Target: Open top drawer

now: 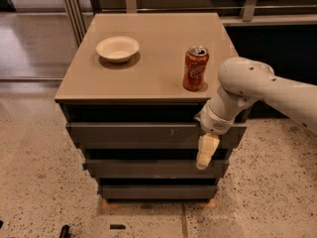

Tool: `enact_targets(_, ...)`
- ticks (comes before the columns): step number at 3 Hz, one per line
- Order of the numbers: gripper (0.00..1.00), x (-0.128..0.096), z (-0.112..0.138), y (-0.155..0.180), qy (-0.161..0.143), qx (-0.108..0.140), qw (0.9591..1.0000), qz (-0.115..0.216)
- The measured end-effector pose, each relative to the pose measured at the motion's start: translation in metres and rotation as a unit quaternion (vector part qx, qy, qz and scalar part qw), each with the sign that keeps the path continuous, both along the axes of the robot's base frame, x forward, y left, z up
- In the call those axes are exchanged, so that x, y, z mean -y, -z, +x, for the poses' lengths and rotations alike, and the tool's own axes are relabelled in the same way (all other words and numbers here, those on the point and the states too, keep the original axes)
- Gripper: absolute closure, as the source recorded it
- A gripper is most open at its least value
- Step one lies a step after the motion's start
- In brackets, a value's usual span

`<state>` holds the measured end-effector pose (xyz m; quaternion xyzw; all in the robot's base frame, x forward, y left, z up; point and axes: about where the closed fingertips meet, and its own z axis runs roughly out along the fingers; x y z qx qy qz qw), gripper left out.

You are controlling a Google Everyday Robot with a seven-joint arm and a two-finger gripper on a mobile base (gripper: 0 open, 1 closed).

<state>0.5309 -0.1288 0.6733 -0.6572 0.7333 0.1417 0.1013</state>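
Observation:
The top drawer point(143, 133) is the widest dark grey front just under the tan cabinet top, with small pale scratches right of centre. It juts out a little beyond the cabinet top's front edge. My gripper point(206, 152) hangs down in front of the drawer's right end, its pale fingers pointing down over the gap above the middle drawer point(148, 168). The white arm reaches in from the right.
On the cabinet top point(148, 78) stand a white bowl point(117, 48) at the back left and a red soda can point(195, 68) near the right front edge, just above my wrist. A bottom drawer point(153, 191) sits below. Speckled floor surrounds the cabinet.

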Motion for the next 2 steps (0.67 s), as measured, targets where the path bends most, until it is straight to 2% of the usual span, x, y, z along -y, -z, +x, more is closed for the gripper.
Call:
enact_targets(1,0.00,0.000,-0.015,-0.001,-0.006,-0.039,0.9992,-0.012)
enact_targets(2,0.00,0.002,-0.031,0.004,-0.015,-0.091,0.9955,-0.020)
